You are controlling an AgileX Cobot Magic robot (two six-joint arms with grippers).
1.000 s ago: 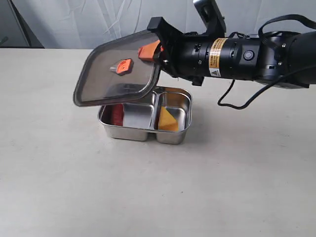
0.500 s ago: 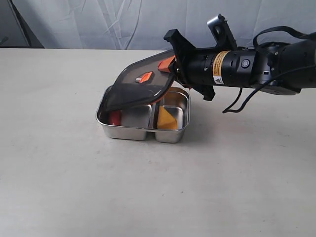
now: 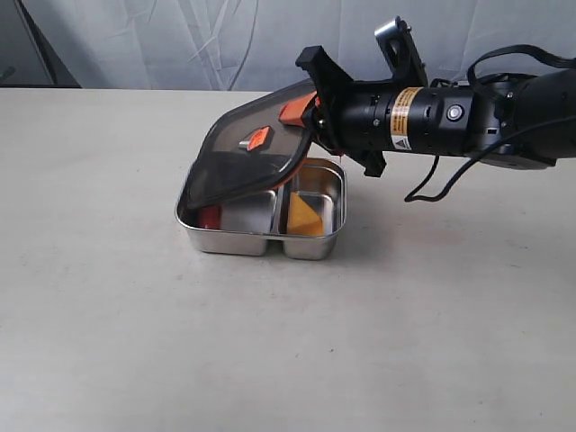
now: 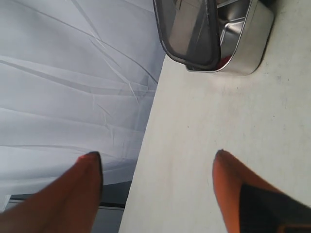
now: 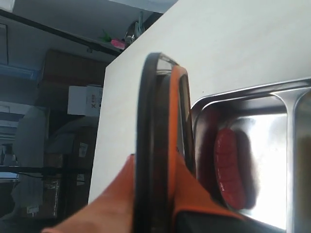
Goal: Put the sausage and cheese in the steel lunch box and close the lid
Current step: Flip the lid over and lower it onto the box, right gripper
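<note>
The steel lunch box [image 3: 261, 243] sits on the table. The red sausage [image 3: 209, 215] lies in its larger left compartment and the yellow cheese [image 3: 303, 219] in the smaller right one. The dark lid [image 3: 243, 157] slants over the box, its low end at the box's left rim and its high end gripped. My right gripper [image 3: 304, 112] is shut on that raised edge. The right wrist view shows the gripper [image 5: 155, 165] pinching the lid [image 5: 155, 121] edge-on, with the sausage [image 5: 228, 167] beyond. My left gripper [image 4: 158, 158] stands open and empty, away from the box [image 4: 248, 43].
A white creased curtain [image 3: 180, 45] hangs behind the table's far edge. The right arm [image 3: 450, 117] and its cable [image 3: 432, 184] stretch over the table to the right of the box. Bare tabletop [image 3: 270, 360] lies in front.
The right gripper has brought the lid down from above the box and tilted it until its low end reached the left rim. In the last half second it barely moved.
</note>
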